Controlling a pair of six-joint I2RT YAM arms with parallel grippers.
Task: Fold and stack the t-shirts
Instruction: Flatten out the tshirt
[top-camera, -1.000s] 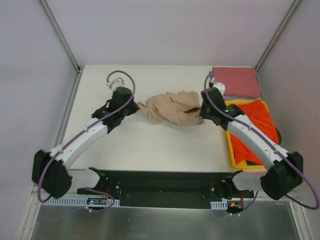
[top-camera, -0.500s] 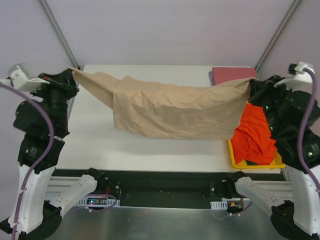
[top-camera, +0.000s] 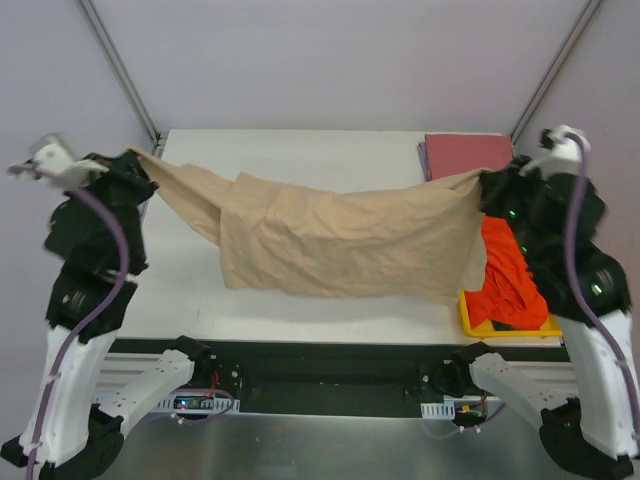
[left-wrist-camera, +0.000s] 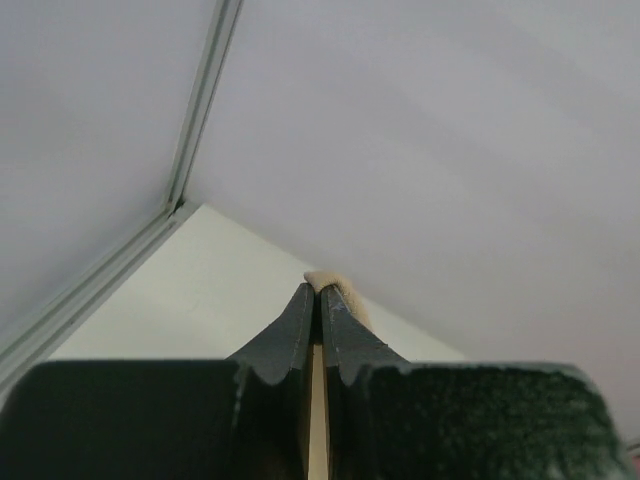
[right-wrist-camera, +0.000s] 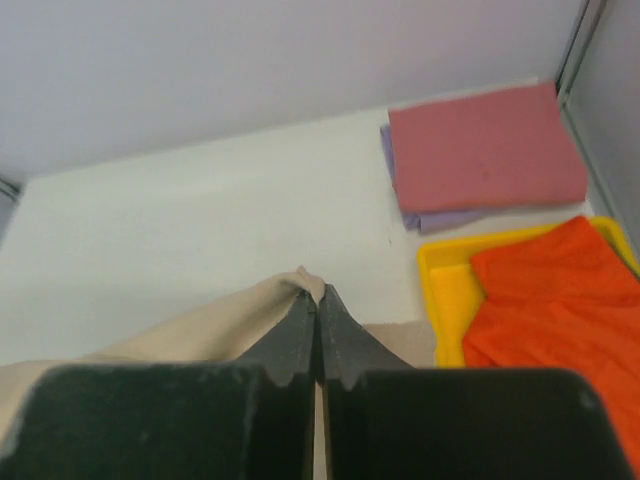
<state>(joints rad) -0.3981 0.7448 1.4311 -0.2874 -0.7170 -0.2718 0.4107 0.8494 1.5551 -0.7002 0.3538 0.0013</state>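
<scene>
a robot lab cell: bare white walls (top-camera: 350, 60), metal frame posts (top-camera: 118, 65), white table (top-camera: 300, 155).

Left hand (left-wrist-camera: 318, 289) and right hand (right-wrist-camera: 318, 293) raised, far apart, pinched shut.

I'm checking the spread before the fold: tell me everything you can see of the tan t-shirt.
The tan t-shirt is soft, wrinkled beige cloth, held up and stretched wide above the table. The left gripper is shut on one end, the right gripper on the other. Its top edge sags in the middle and the body hangs as a creased curtain; whether the lower edge touches the table cannot be told.
</scene>
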